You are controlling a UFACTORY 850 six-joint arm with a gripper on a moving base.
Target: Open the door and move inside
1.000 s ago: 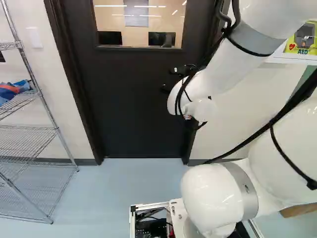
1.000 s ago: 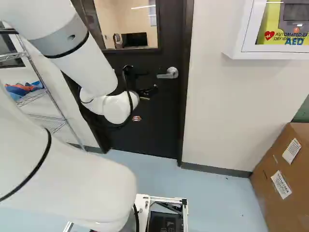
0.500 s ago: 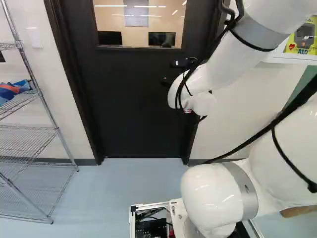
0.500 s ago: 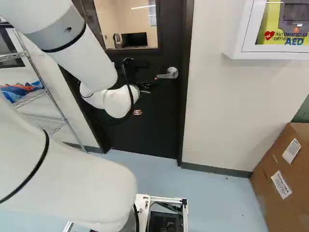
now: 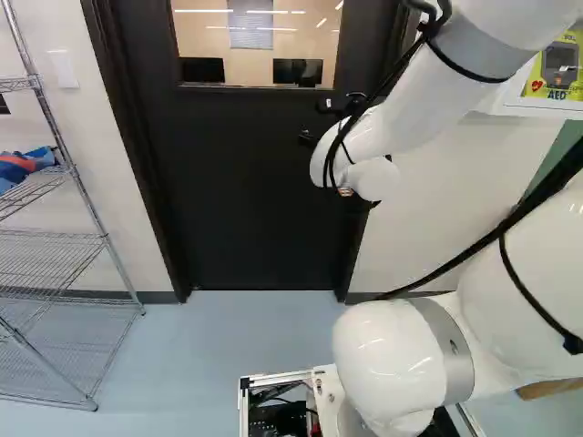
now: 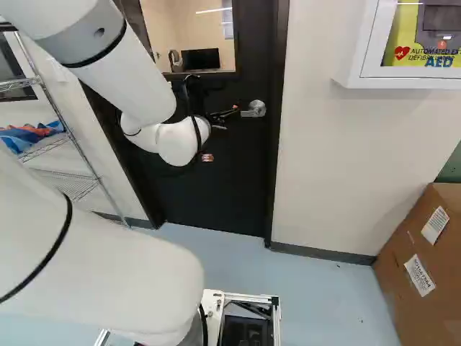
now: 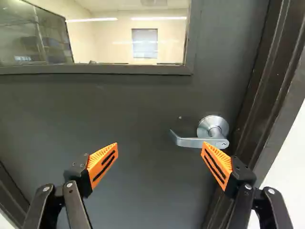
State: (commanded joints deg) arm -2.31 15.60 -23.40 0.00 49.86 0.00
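In the right base view the gripper (image 6: 229,115) is at the dark door (image 6: 216,180), close by the silver lever handle (image 6: 256,109). Seen from the wrist, the gripper (image 7: 160,144) stands wide open with nothing held. One orange-padded finger (image 7: 218,164) overlaps the lower edge of the lever handle (image 7: 193,141) near its round rose; whether they touch I cannot tell. The lever's free end lies ahead of the space between the fingers. The door (image 7: 143,109) stands closed in its frame. In the left base view the arm hides the handle.
Dark door frame (image 5: 150,173) surrounds the door. A wire shelf (image 5: 55,238) stands at the left of the left base view. At the right of the right base view are a cardboard box (image 6: 425,267) and, above, a white wall cabinet (image 6: 353,76).
My arm's wrist has risen a little, and the gripper has moved up along the door to the lever handle in the right base view. The base and door have not moved.
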